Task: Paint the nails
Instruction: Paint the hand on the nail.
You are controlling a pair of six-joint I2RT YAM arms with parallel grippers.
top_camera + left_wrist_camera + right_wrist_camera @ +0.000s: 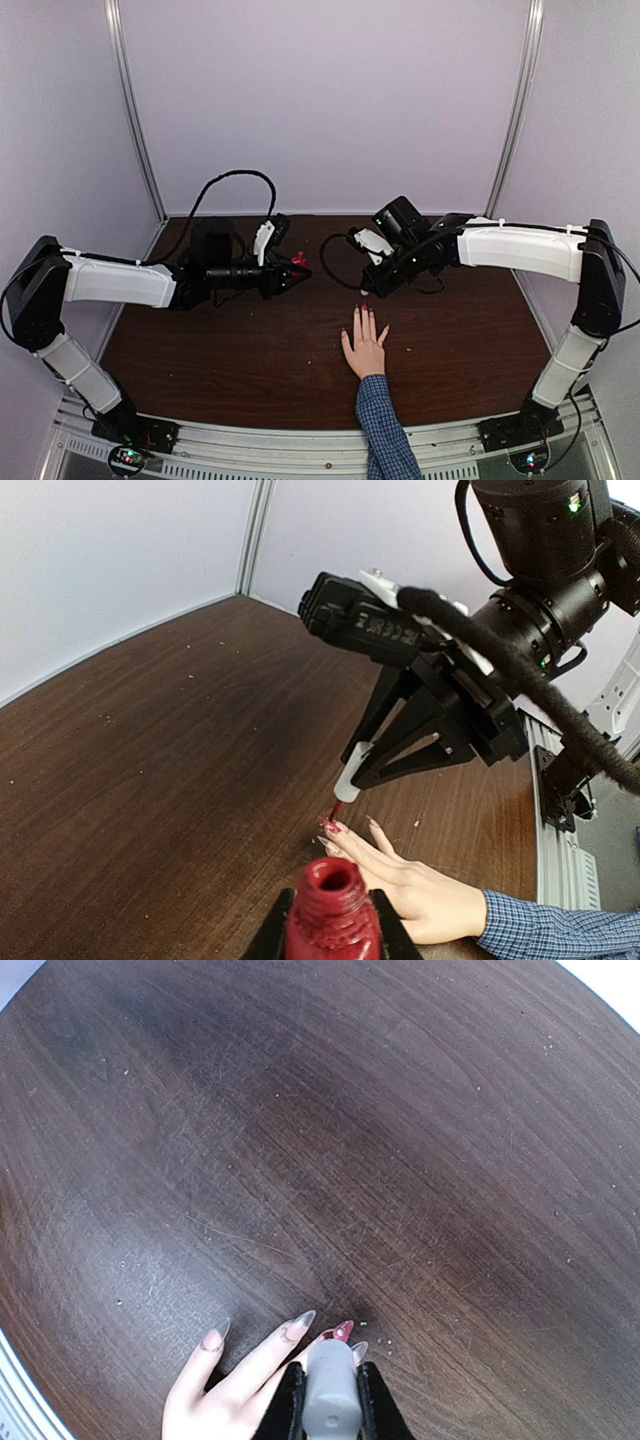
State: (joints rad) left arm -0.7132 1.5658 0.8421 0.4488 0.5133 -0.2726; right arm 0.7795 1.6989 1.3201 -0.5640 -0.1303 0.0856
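One hand (365, 350) lies flat on the desk (200, 340), fingers pointing away from the arm bases, its nails (300, 1319) directly under the right end effector (330, 1400). That end effector is clamped on the white brush cap (330, 1390), brush angled down at a red nail. Farther left, the left end effector (330, 935) grips the open polish bottle (332, 915), well apart.

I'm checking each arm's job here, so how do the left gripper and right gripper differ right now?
The left gripper is shut on the open red polish bottle, held away from the hand. The right gripper is shut on the white brush cap, its brush tip down at the nails. The left reaches level, the right angles downward. Both are shut on something.
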